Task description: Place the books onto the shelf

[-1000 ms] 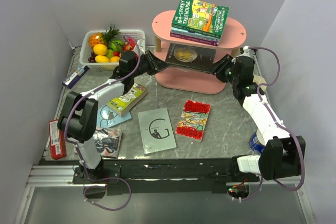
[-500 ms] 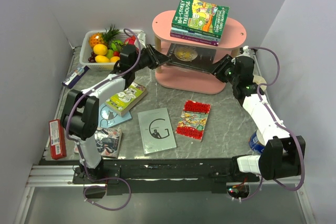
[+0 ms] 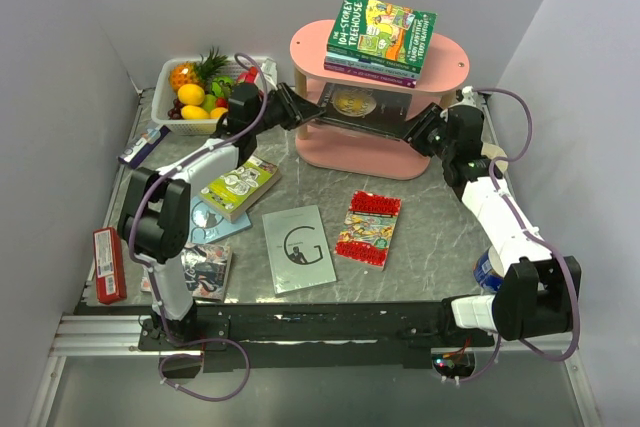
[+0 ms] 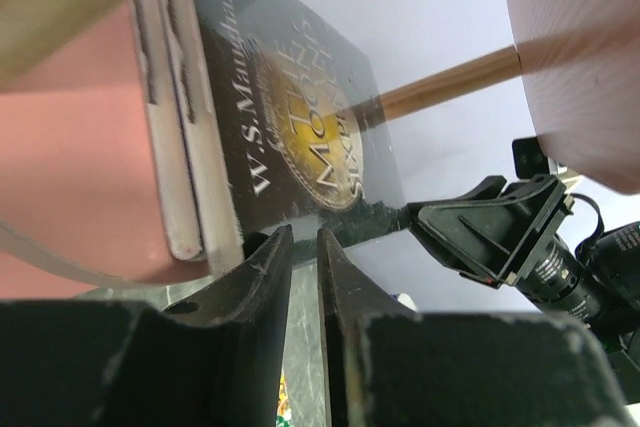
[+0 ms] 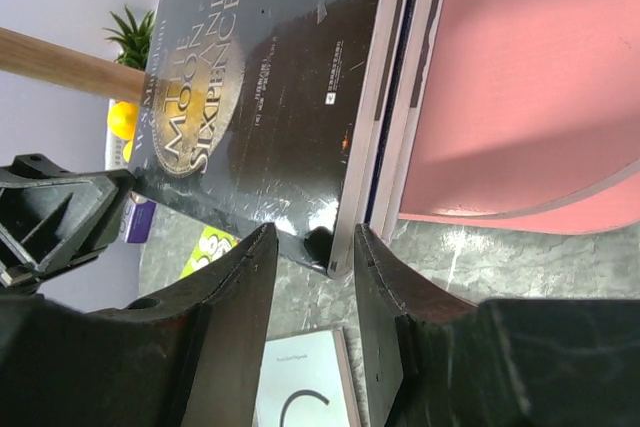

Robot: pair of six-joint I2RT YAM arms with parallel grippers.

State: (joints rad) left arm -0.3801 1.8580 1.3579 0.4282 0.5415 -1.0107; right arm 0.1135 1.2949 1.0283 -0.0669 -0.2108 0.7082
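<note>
One book (image 3: 352, 105): glossy black, in pink oval shelf (image 3: 372, 154).
Left gripper (image 4: 305, 239): at its near-left corner, not holding it.
Right gripper (image 5: 313, 239): astride its corner — grip unclear.

White basket of fruit (image 3: 250, 60) stood at the table's (image 3: 430, 217) far-left corner, blue-white carton (image 3: 140, 145) lay at its left edge, red box (image 3: 108, 264) nearer along that edge.

This was a robot lab's test cell, not a lived-in room. Plain pale walls (image 3: 70, 57) boxed in a grey marbled table (image 3: 420, 197). A left arm (image 3: 190, 172) and a right arm (image 3: 500, 217) were bolted by a metal rail (image 3: 100, 332) at its near edge, with purple cables (image 3: 512, 93) looping off them. A pink shelf (image 3: 310, 52), loose books (image 3: 298, 247) and a basket (image 3: 250, 60) of fruit (yellow, green, a pineapple top) served as props.
</note>
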